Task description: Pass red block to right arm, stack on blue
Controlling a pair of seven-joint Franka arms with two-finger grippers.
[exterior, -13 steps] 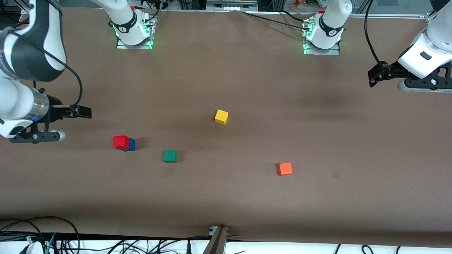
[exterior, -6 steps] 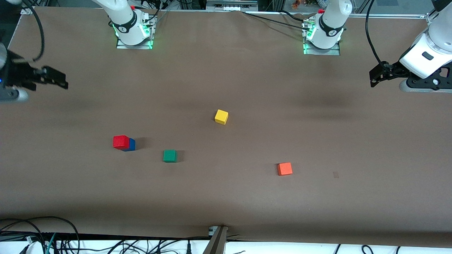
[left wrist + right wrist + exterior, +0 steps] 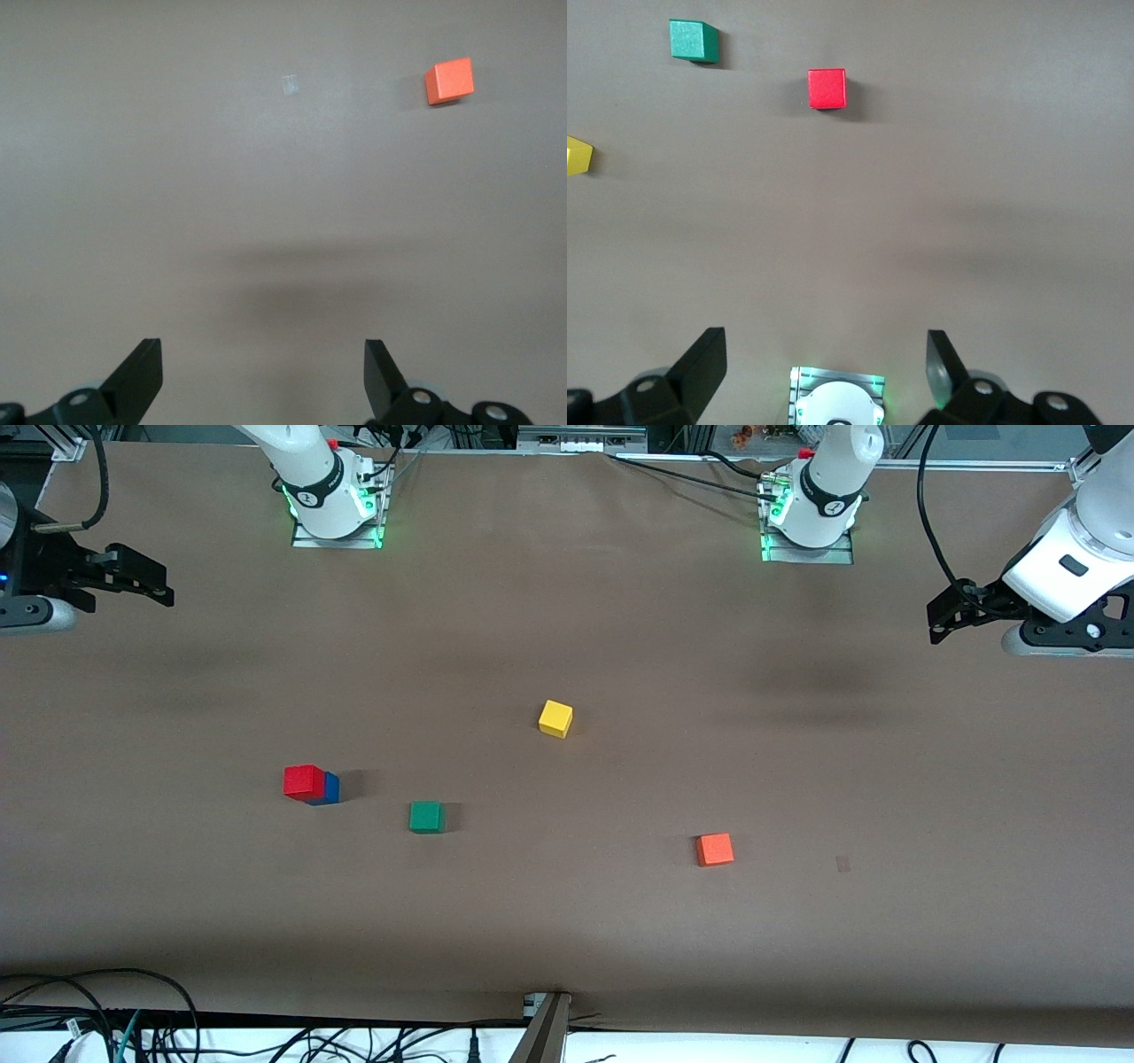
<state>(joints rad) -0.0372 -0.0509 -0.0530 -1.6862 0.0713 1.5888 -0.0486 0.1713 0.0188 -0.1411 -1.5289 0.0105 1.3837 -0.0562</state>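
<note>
Nearest the front camera we find the orange-red cube (image 3: 714, 849) alone on the brown table (image 3: 567, 921), toward the left arm's end; it also shows in the left wrist view (image 3: 448, 81), near a faint pale mark (image 3: 842, 864) on the table.

A little farther from the camera sits the green cube (image 3: 426, 817), and beside it, toward the right arm's end, the red block (image 3: 304, 781) rests on top of the blue cube (image 3: 330, 788), of which we see only one side face and a sliver under the red one. No gripper touches the stack. In the right wrist view the red block (image 3: 827, 88) hides the blue one entirely, with the green cube (image 3: 693, 41) near it.

Farther still, near the middle of the table, stands the yellow cube (image 3: 555, 718), well apart from the others.

The right gripper (image 3: 142, 580) hangs in the air over the table's edge at the right arm's end, fingers spread apart and empty, as its wrist view (image 3: 824, 376) confirms. The left gripper (image 3: 944, 615) hangs over the left arm's end, its fingers likewise apart with nothing between them (image 3: 263, 381). The left arm waits while the right still draws slowly back and up, both well clear of the cubes.
</note>
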